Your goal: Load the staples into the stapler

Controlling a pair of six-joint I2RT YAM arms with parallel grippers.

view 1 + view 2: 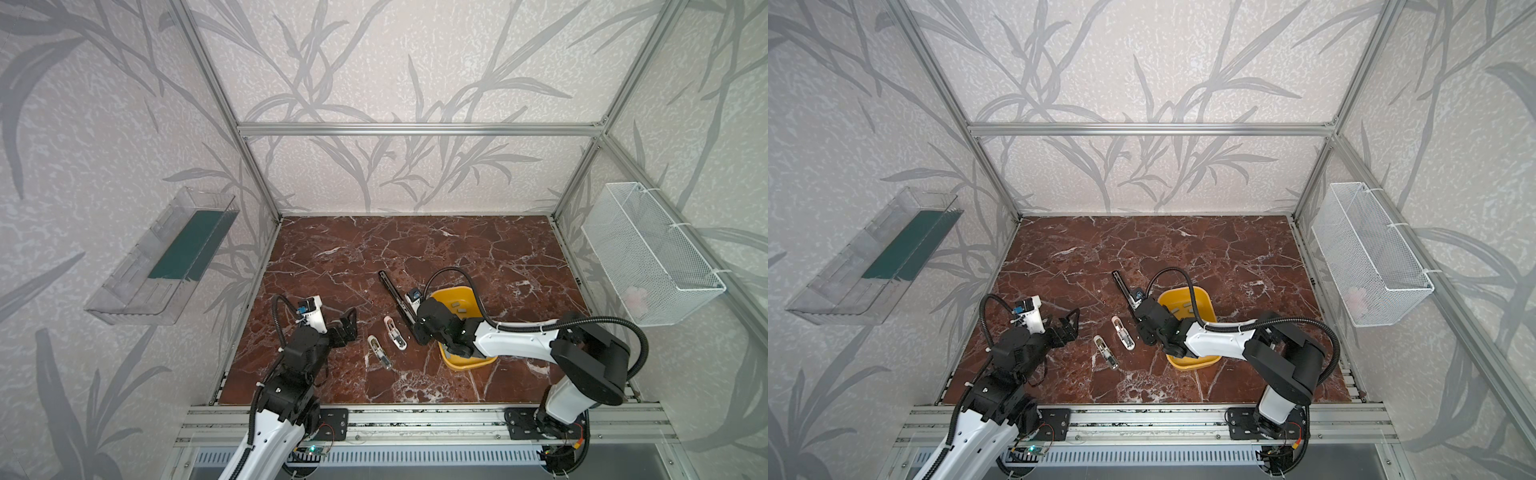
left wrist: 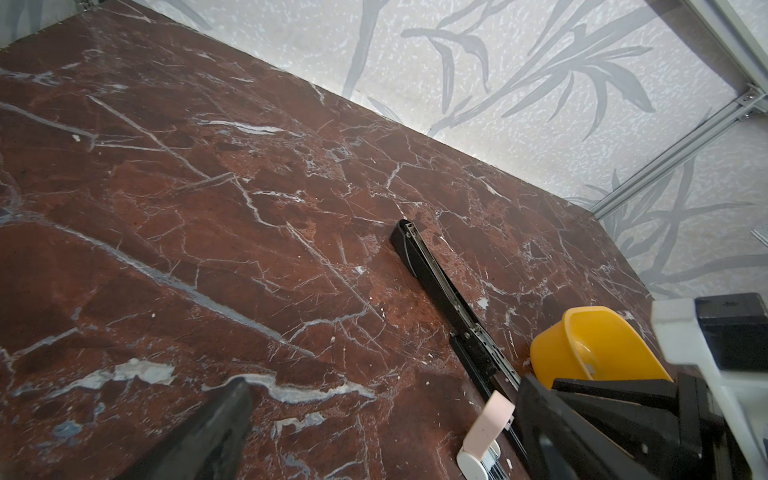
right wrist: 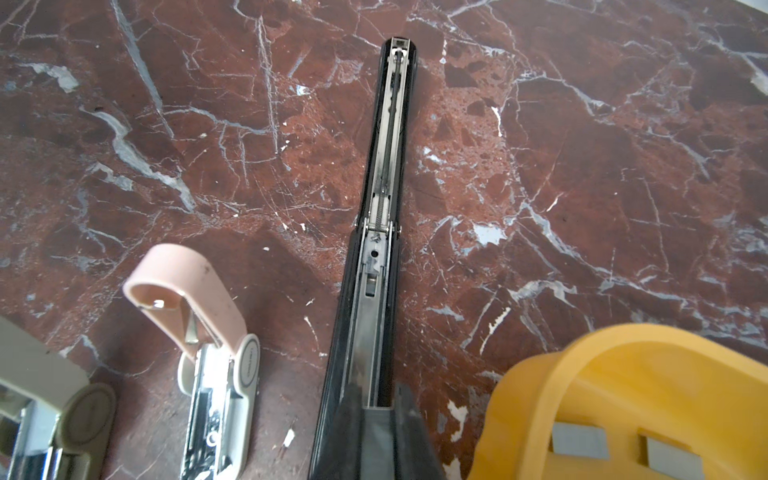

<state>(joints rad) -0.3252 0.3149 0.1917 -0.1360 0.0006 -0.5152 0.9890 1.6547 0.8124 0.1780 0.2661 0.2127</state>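
Observation:
A long black stapler (image 1: 392, 297) (image 1: 1123, 286) (image 3: 382, 187) lies opened flat on the marble table, its metal channel facing up. My right gripper (image 1: 417, 337) (image 1: 1148, 336) (image 3: 380, 415) is over the stapler's near end, shut on a grey strip of staples (image 3: 380, 440) that sits in line with the channel. More staples (image 3: 577, 440) (image 1: 455, 305) lie in the yellow bin (image 1: 465, 363) (image 3: 623, 374) beside it. My left gripper (image 1: 351, 324) (image 1: 1071, 322) (image 2: 374, 424) hangs open and empty over the table's left part.
Two small staplers lie open between the arms: a pink one (image 1: 395, 332) (image 3: 216, 365) (image 2: 486, 432) and a beige one (image 1: 379, 352) (image 3: 50, 415). A white mesh basket (image 1: 648, 257) hangs on the right wall. A clear shelf (image 1: 166, 257) is on the left wall.

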